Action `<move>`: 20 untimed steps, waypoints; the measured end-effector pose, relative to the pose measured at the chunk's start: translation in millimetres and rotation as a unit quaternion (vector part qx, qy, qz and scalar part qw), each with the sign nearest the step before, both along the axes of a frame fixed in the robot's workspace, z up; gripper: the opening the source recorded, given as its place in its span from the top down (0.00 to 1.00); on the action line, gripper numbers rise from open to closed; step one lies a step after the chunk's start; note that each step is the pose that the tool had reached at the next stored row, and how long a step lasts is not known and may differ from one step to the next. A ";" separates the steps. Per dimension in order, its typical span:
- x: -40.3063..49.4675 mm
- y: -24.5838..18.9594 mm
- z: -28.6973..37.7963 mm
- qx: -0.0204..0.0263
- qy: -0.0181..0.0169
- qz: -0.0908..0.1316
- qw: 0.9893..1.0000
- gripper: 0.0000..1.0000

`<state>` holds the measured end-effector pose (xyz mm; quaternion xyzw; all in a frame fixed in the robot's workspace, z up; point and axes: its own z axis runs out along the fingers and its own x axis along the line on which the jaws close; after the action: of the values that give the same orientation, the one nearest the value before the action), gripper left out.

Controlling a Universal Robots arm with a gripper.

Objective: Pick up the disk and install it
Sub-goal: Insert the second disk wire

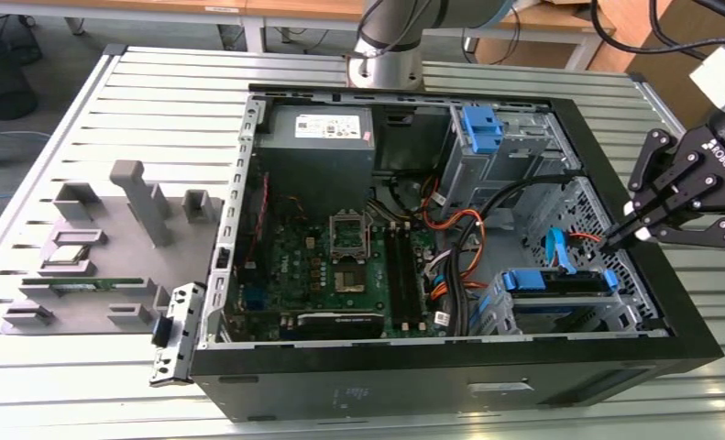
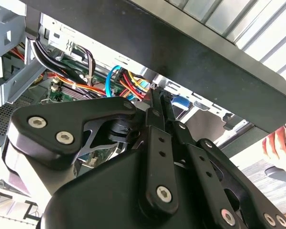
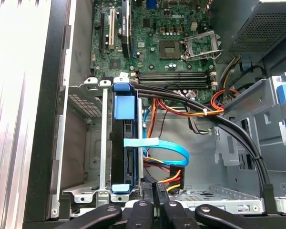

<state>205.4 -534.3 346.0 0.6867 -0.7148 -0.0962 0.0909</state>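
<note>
One disk (image 3: 123,143) on edge in its bay, long axis along the cage, tool (image 1: 621,227) closed, empty.

Bright even light; glare on slatted table (image 3: 19,95); sharp focus.

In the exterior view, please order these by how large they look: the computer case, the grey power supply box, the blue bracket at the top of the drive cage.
1. Computer case, by far the largest.
2. Grey power supply box.
3. Blue bracket, the smallest.
</note>
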 end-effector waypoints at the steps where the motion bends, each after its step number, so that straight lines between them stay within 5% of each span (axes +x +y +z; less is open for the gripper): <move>1: 0.2 0.0 -0.3 0.000 0.000 -0.001 1.000 0.83; 8: 0.3 0.0 -1.2 -0.003 0.000 -0.002 1.000 0.83; 9: 0.4 0.0 -1.2 -0.003 0.002 -0.002 1.000 0.83; 11: 0.5 0.0 -1.6 -0.003 0.016 -0.002 1.000 0.83; 12: 0.5 0.1 -1.7 -0.004 0.020 -0.002 1.000 0.83; 20: 0.5 0.0 -2.6 -0.004 0.022 -0.002 1.000 0.83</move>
<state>205.9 -534.3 343.5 0.6825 -0.7145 -0.1082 0.1093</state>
